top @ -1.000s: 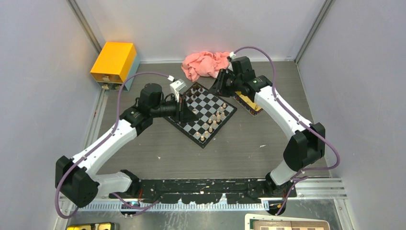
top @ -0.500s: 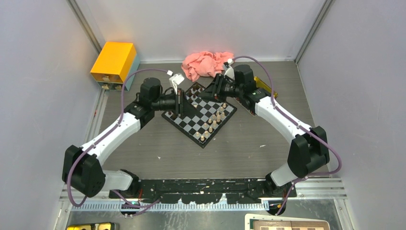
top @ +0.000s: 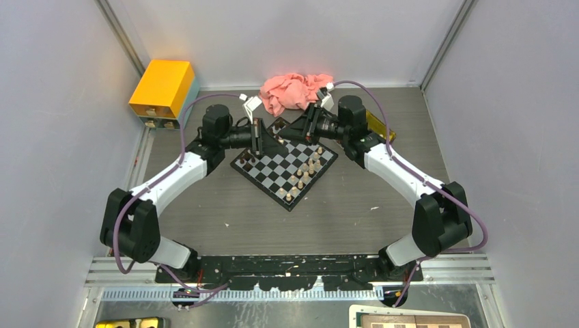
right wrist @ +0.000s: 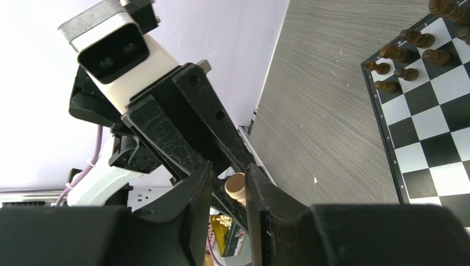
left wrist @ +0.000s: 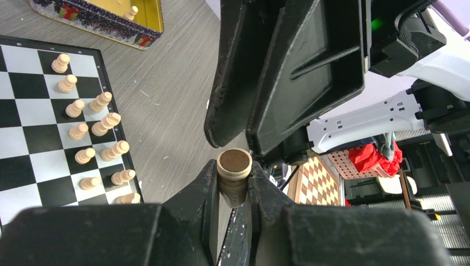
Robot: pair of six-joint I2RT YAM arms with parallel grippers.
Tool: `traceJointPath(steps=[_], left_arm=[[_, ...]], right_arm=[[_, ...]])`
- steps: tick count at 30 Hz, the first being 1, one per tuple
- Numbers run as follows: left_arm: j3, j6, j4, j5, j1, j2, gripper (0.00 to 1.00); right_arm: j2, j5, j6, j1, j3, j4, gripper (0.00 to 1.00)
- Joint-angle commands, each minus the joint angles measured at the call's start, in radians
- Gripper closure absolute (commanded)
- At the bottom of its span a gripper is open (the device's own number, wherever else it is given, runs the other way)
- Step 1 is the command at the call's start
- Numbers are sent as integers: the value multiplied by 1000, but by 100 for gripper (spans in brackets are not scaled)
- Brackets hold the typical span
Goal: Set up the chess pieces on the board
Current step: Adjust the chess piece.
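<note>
The board lies at the table's middle, turned like a diamond. Pale chess pieces stand along its right edge, also in the left wrist view. Dark pieces stand at its far corner. My left gripper is shut on a pale piece with a brown felt base, held in the air over the far corner. My right gripper faces it tip to tip. Its jaws stand around the same piece, with a gap on one side.
A yellow-lined tin with pale pieces lies right of the board, and shows in the left wrist view. A pink cloth lies at the back. A yellow box stands back left. A brown-and-cream board sits off the table's near edge.
My right gripper swung left from the tin to the board's far corner. My left gripper rose and moved to meet it there, holding the pale piece.
</note>
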State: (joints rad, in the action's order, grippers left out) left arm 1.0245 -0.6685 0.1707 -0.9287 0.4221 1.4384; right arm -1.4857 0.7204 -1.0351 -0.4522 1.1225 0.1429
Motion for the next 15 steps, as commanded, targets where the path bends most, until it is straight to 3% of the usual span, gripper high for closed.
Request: traceJointPath(steps=[1, 15], left_arm=[[47, -57, 116, -52, -5, 10, 100], [52, -118, 201, -67, -22, 40, 100]], right_arm=[[10, 43, -33, -1, -2, 116, 66], [10, 67, -46, -1, -38, 129, 66]])
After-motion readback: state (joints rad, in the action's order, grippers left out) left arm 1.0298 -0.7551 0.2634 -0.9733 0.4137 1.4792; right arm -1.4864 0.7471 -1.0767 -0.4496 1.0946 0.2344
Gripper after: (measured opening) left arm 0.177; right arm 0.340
